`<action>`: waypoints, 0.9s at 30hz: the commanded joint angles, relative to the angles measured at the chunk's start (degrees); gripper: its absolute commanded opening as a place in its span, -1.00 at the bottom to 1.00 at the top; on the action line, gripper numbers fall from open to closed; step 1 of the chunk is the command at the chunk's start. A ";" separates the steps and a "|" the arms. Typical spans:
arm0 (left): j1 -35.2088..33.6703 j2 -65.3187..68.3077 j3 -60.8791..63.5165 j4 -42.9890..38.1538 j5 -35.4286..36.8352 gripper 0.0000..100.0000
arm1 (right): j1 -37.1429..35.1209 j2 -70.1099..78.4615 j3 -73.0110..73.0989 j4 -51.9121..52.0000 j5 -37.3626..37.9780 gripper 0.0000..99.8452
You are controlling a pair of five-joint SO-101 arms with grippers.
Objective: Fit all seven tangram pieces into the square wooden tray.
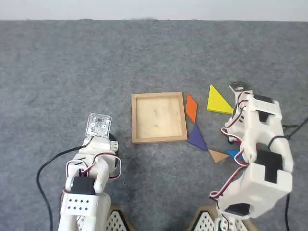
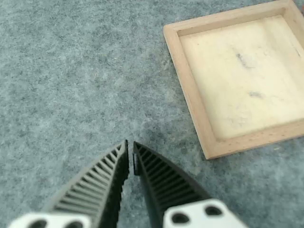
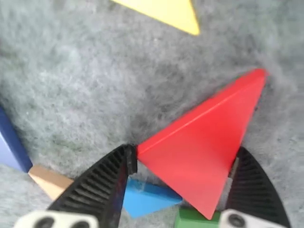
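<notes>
The square wooden tray [image 1: 159,94] lies in the middle of the grey mat with nothing in it; its rim [image 2: 185,61] also shows in the left wrist view. My left gripper [image 2: 130,145] is shut on nothing, low over the mat just beside the tray's near corner. My right gripper [image 3: 185,159] is shut on a red triangle [image 3: 199,147], one finger at a corner and the other on the opposite side. Beneath it lie a blue piece [image 3: 145,197] and a green piece [image 3: 192,219]. Right of the tray lie an orange parallelogram [image 1: 191,108], a yellow triangle [image 1: 217,101], a purple triangle [image 1: 197,138] and a tan triangle [image 1: 218,155].
The right arm [image 1: 260,144] stands over the pieces at the right and covers some of them. The left arm [image 1: 94,163] sits at the near left. The mat's far edge runs along the back.
</notes>
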 commanded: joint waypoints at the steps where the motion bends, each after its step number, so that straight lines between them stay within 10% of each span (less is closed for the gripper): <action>1: -0.26 -0.70 -0.48 0.09 0.35 -0.97 | 2.51 -7.87 -0.62 -0.13 -2.90 -0.47; 12: -0.26 -0.70 -0.48 0.09 0.35 -0.97 | -0.66 -16.04 -1.05 4.79 -3.52 -0.47; 27: -0.26 -0.70 -0.48 0.09 0.35 -0.97 | -31.78 -3.12 -31.30 18.68 -15.56 -0.47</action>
